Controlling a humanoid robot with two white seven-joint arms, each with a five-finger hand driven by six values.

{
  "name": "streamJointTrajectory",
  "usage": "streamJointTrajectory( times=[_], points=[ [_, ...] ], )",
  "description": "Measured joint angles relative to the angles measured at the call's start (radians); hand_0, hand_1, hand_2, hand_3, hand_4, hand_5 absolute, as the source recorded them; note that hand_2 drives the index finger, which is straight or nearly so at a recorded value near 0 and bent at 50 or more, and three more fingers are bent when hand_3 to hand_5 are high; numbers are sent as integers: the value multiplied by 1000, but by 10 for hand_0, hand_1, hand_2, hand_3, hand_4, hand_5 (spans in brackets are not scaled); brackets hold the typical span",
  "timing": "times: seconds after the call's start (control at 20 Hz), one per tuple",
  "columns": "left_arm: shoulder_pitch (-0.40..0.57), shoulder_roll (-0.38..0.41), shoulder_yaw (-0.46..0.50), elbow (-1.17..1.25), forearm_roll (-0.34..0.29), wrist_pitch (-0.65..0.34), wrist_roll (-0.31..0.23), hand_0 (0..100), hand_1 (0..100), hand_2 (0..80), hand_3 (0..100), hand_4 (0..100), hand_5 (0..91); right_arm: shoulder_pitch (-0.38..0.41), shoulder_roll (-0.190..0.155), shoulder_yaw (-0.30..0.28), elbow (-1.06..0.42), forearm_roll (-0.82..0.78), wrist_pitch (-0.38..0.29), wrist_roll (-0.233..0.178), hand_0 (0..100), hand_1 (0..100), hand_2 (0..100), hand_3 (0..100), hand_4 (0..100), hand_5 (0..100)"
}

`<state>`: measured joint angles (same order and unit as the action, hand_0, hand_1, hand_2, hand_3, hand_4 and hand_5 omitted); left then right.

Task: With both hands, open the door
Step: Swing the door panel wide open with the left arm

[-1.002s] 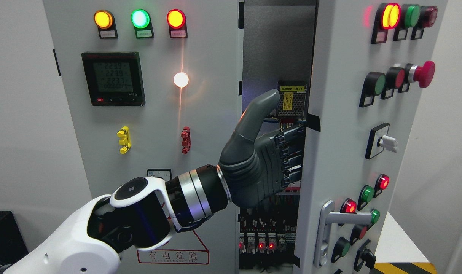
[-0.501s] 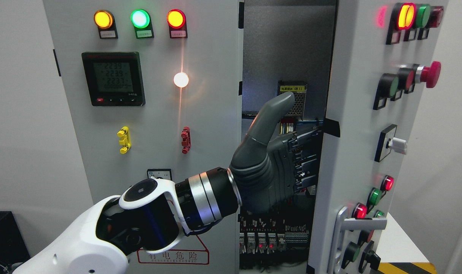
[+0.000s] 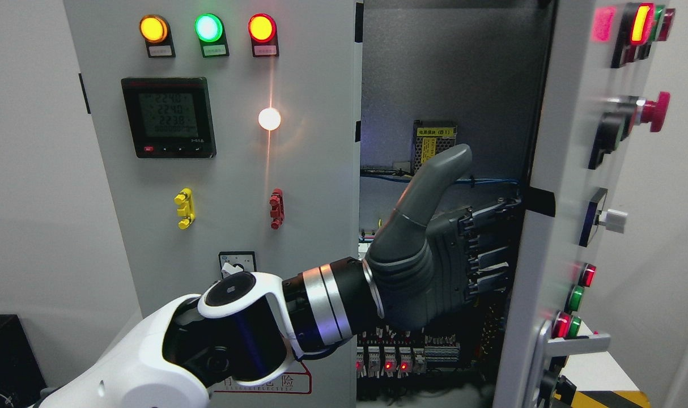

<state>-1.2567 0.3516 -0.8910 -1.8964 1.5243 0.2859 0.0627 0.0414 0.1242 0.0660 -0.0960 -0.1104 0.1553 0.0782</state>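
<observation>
Even, fairly bright room light on the grey cabinet front (image 3: 298, 187); no hard shadows there. White lamp (image 3: 270, 118) on that front is blown out, throwing a thin vertical flare streak above and below it, plus a warm halo. The three indicator lights (image 3: 208, 27) above it are clipped at their centres. Cabinet interior (image 3: 446, 85), right of the lamp, is dim and grainy, with a faint violet cast along its left edge. Open door (image 3: 553, 226) further right is motion-blurred: its buttons and handle smear. Left robot hand (image 3: 434, 266) is sharp, with a soft sheen on the thumb. Meter display (image 3: 168, 116) left of the lamp is readable.
</observation>
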Motion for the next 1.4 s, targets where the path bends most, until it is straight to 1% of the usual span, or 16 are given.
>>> streamJointTrajectory(
  times=[0.55, 1.4],
  points=[
    [-26, -87, -46, 10, 0, 0, -4, 0, 0, 0, 0, 0, 0, 0, 0, 0, 0, 0, 0, 0, 0, 0, 0, 0, 0, 0],
    [-66, -268, -107, 127, -9, 1, 7, 0, 0, 0, 0, 0, 0, 0, 0, 0, 0, 0, 0, 0, 0, 0, 0, 0, 0, 0]
  ],
)
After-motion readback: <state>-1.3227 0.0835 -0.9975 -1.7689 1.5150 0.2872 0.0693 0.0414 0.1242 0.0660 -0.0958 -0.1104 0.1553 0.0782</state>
